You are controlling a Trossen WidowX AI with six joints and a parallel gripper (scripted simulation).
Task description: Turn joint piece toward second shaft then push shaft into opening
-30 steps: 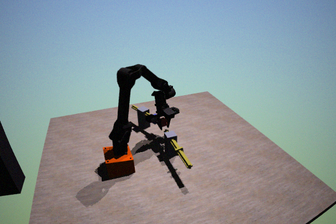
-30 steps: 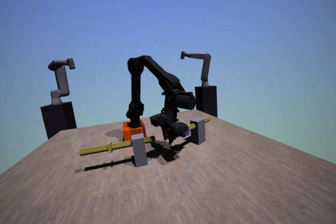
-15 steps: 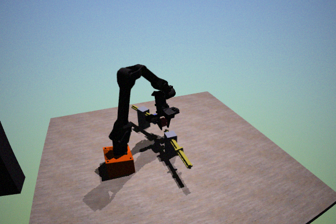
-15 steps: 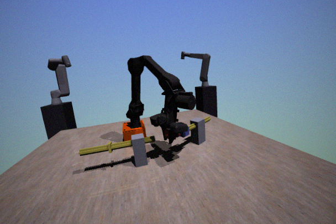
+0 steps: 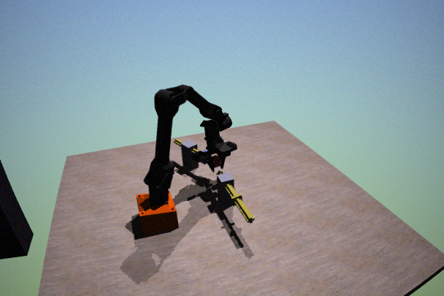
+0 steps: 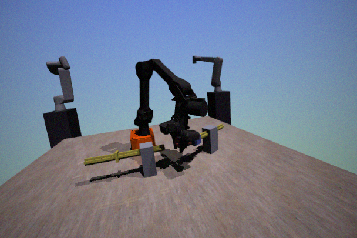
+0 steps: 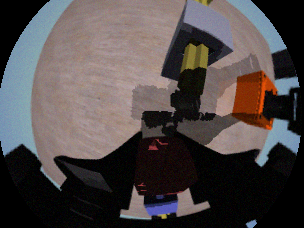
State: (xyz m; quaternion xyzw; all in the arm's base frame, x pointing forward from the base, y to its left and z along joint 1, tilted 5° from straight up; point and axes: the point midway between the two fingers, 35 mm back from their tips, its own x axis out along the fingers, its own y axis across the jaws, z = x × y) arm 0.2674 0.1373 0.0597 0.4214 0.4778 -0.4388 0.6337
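The fingers point(image 5: 217, 164) point(image 6: 179, 146) are clamped on the dark red joint piece point(image 5: 217, 161) point(image 6: 177, 143) point(image 7: 166, 167), which lies between the near block point(image 5: 226, 196) point(image 6: 149, 161) point(image 7: 217, 25) and the far block. Left of the near block in the exterior view, most of the second shaft point(image 5: 242, 208) point(image 6: 101, 158) point(image 7: 195, 57) extends outward; its dark inner tip stands apart from the joint piece. Turning appears under way, its alignment uncertain; release, insertion and withdrawal remain.

A gap separates the near block point(image 5: 225, 191) point(image 6: 148, 161) point(image 7: 223, 27) from the claw point(image 5: 217, 168) point(image 6: 179, 148) point(image 7: 158, 134).
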